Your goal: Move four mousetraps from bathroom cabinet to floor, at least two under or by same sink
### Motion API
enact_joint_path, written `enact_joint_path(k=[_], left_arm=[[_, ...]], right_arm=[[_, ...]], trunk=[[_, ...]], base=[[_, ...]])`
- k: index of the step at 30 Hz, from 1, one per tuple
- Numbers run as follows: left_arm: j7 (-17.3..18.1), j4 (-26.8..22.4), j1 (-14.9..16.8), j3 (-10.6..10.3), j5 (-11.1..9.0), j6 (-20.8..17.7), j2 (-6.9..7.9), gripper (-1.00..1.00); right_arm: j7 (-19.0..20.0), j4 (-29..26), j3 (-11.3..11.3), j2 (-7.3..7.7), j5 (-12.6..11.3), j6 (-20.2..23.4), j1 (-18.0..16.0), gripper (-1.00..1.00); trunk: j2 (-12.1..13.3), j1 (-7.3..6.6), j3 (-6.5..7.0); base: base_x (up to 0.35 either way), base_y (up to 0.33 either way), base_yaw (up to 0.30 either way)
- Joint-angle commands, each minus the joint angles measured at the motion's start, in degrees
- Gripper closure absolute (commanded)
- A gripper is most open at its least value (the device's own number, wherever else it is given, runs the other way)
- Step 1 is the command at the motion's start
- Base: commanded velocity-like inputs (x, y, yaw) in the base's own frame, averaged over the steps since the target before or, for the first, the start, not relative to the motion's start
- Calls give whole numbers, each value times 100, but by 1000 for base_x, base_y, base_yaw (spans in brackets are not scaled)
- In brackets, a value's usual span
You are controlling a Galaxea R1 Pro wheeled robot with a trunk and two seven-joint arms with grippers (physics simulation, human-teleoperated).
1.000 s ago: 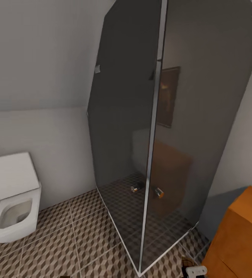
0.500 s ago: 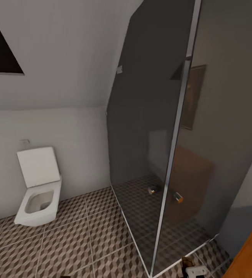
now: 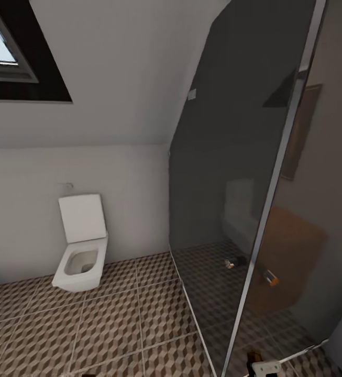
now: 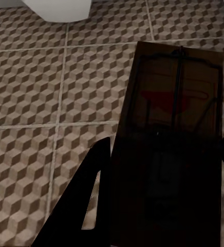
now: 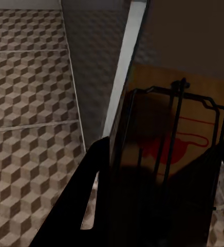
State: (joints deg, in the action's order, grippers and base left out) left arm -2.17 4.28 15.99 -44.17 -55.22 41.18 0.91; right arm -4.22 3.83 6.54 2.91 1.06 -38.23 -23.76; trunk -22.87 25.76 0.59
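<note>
In the left wrist view my left gripper [image 4: 163, 167] is shut on a mousetrap [image 4: 173, 98], a dark-brown slab with a wire frame and a red mark. It hangs above the bathroom floor [image 4: 35, 103]. My right gripper [image 5: 163, 170] is shut on a second mousetrap [image 5: 168, 128] with the same wire and red mark. This one is over the bathroom floor [image 5: 30, 77] beside the shower's glass edge [image 5: 123, 67]. The cabinet and the sink are out of view.
A white toilet [image 3: 81, 251] stands against the far wall on the cube-patterned floor [image 3: 102, 330]. A tall dark glass shower enclosure [image 3: 233, 183] takes up the right side, with a brown reflection in it. A window [image 3: 3, 52] sits at the upper left. My right wrist's white part [image 3: 266, 367] pokes in at the bottom edge.
The head camera has swung left. The toilet and shower have slid right in the picture, the window has come into view, and the orange cabinet has left the frame.
</note>
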Motion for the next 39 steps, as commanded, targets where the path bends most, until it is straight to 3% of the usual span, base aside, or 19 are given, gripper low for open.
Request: enact_joint_path(k=[1, 24, 39], left_arm=[[-47, 12, 2, -39, 15, 14, -4, 100], [-38, 12, 5, -39, 12, 21, 5, 100], [-6, 7, 8, -33, 12, 16, 46, 100]], right_arm=[[-24, 21, 49, -1, -1, -27, -6, 100], [-22, 21, 49, -1, -1, -27, -6, 100], [-17, 21, 49, -1, 0, -18, -7, 100]], trunk=[[-5, 2, -2], [-5, 2, -2], [-5, 2, -2]], base=[[0, 0, 300], [0, 0, 298], [50, 36, 24]])
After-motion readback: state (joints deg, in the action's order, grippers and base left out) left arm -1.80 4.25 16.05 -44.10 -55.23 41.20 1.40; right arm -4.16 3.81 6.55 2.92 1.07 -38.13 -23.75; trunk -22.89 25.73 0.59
